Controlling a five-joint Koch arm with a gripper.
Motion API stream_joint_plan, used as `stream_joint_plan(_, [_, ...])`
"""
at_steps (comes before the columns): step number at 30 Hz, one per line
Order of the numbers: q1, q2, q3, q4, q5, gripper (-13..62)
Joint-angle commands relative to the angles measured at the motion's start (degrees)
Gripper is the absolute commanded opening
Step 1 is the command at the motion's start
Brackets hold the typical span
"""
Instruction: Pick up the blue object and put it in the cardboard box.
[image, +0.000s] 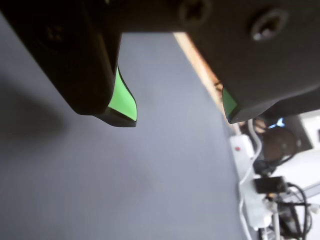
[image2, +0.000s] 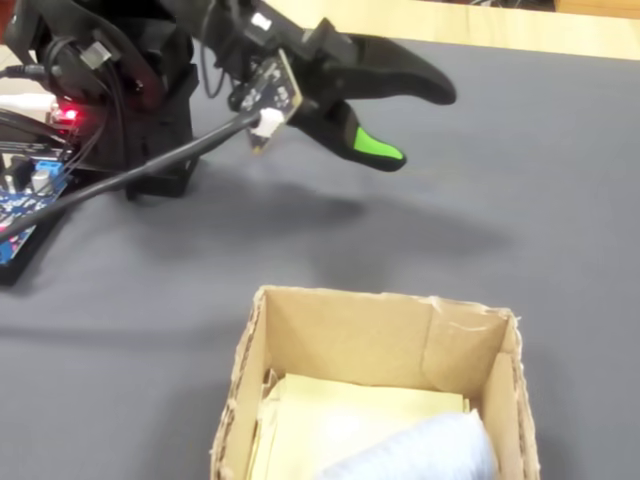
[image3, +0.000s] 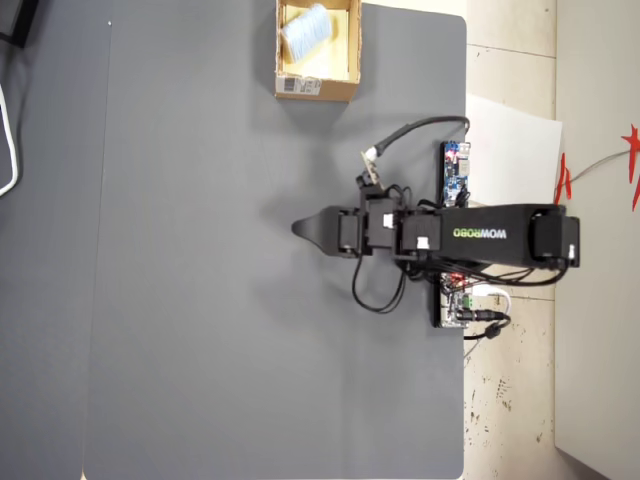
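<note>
A hobby electronics workbench: dark grey mat (image3: 200, 300) over a pale wooden tabletop (image2: 480, 25), bare blue circuit boards (image3: 455, 170), white power strip (image: 250, 185), tangled cables

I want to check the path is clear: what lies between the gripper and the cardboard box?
Only bare grey mat; the overhead view shows nothing between the gripper and the cardboard box.

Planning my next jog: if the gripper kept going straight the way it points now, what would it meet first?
Probably only the bare grey mat. The gripper is open, empty, angled slightly downward. The cardboard box holding the blue object sits off to the side.
</note>
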Motion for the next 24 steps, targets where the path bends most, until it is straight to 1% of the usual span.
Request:
stream_joint_plan(1, [-0.4,3.5,0.0,-5.1,1.9,33.9])
stream_joint_plan(3, [-0.5,6.1,2.5,-4.6,1.9,33.9])
stream_joint_plan(11, [-0.9,6.2,9.3,-5.7,1.5,34.0])
stream_joint_plan(19, [-0.9,6.2,9.5,8.3,1.0,34.1])
stream_joint_plan(24, [-0.6,6.2,9.5,7.8,1.1,34.1])
